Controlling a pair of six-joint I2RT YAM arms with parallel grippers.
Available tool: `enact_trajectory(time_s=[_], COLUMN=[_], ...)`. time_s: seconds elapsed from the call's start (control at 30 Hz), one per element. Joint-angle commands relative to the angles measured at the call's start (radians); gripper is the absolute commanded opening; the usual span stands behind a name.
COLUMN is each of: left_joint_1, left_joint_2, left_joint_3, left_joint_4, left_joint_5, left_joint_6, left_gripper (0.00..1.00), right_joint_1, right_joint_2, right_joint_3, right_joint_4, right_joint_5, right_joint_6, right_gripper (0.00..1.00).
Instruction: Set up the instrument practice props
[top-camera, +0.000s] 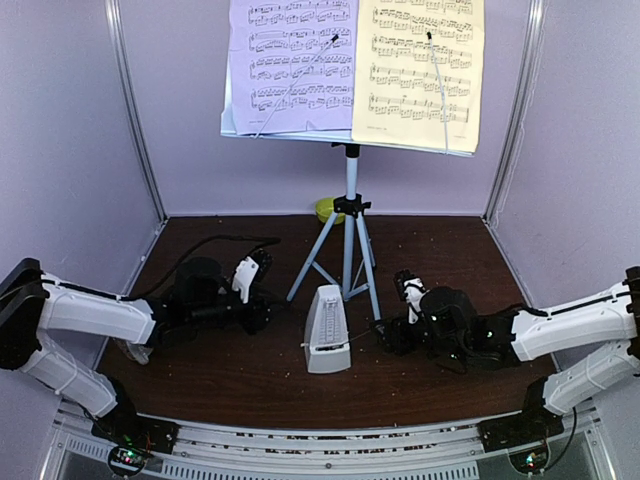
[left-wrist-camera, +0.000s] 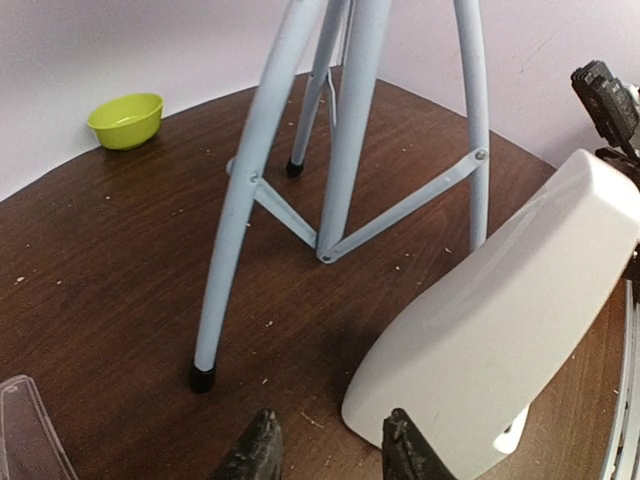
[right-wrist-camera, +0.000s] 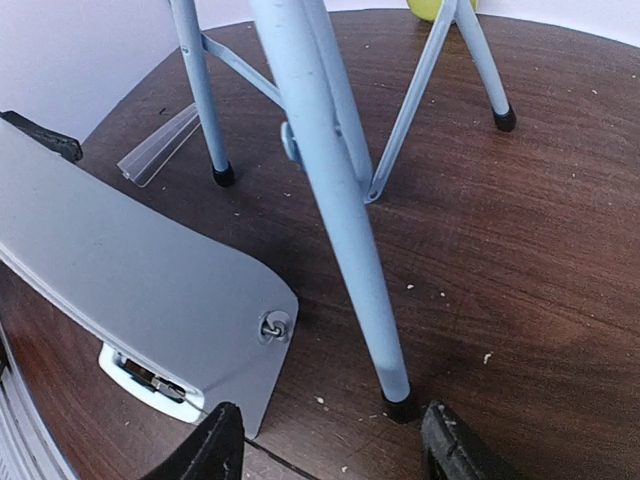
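Observation:
The music stand (top-camera: 350, 190) stands at the back middle on its tripod and carries a lavender page (top-camera: 292, 65) and a yellow page (top-camera: 420, 70). The white pyramid metronome (top-camera: 327, 330) stands in front of the tripod, without its cover. My left gripper (top-camera: 265, 305) is open and empty, low over the table just left of the metronome (left-wrist-camera: 500, 330); in its wrist view (left-wrist-camera: 330, 455) one finger sits close to the metronome's base. My right gripper (top-camera: 390, 335) is part open and empty (right-wrist-camera: 330, 450), with a tripod leg's foot (right-wrist-camera: 400, 405) between its fingers and the metronome (right-wrist-camera: 130, 270) to their left.
A small green bowl (left-wrist-camera: 126, 118) sits by the back wall behind the tripod. A clear cover (right-wrist-camera: 160, 150) lies flat on the table left of the tripod legs, also showing in the left wrist view (left-wrist-camera: 25, 430). Lavender walls close in the table on three sides.

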Motion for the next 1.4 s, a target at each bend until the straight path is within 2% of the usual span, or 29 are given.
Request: enact_trajectory(time_s=[0.0, 0.17, 0.47, 0.73, 0.83, 0.9, 0.97, 1.0, 1.23, 1.37], left_joint_1=[0.041, 0.101, 0.248, 0.336, 0.337, 0.338, 0.338, 0.339, 0.351, 0.380], left_joint_2=[-0.084, -0.163, -0.277, -0.309, -0.296, -0.287, -0.287, -0.292, -0.310, -0.333], left_joint_3=[-0.041, -0.051, 0.004, 0.222, 0.276, 0.298, 0.316, 0.320, 0.327, 0.247], left_joint_4=[-0.015, -0.070, -0.197, -0.419, -0.458, -0.470, -0.485, -0.493, -0.618, -0.619], left_joint_5=[-0.025, -0.019, 0.023, -0.001, -0.040, -0.053, -0.070, -0.084, -0.187, -0.211], left_joint_6=[-0.003, -0.014, -0.020, -0.018, -0.053, -0.086, -0.116, -0.132, -0.275, -0.362], left_gripper=[0.35, 0.35, 0.36, 0.39, 0.54, 0.69, 0.92, 0.97, 0.98, 0.98], right_joint_1=[-0.014, -0.015, -0.023, -0.209, -0.306, -0.379, -0.441, -0.467, -0.635, -0.679], right_joint_2=[-0.041, -0.130, -0.313, -0.324, -0.310, -0.302, -0.300, -0.300, -0.326, -0.366], right_joint_3=[-0.030, -0.023, 0.087, 0.208, 0.245, 0.256, 0.257, 0.256, 0.173, 0.077], right_joint_4=[-0.039, -0.071, -0.152, -0.219, -0.230, -0.217, -0.200, -0.196, -0.161, -0.144], right_joint_5=[0.011, -0.042, -0.107, -0.206, -0.255, -0.306, -0.352, -0.366, -0.427, -0.431], right_joint_6=[0.019, -0.015, -0.124, -0.210, -0.222, -0.208, -0.188, -0.182, -0.143, -0.115], right_gripper=[0.61, 0.67, 0.88, 0.96, 1.00, 1.00, 1.00, 1.00, 1.00, 1.00])
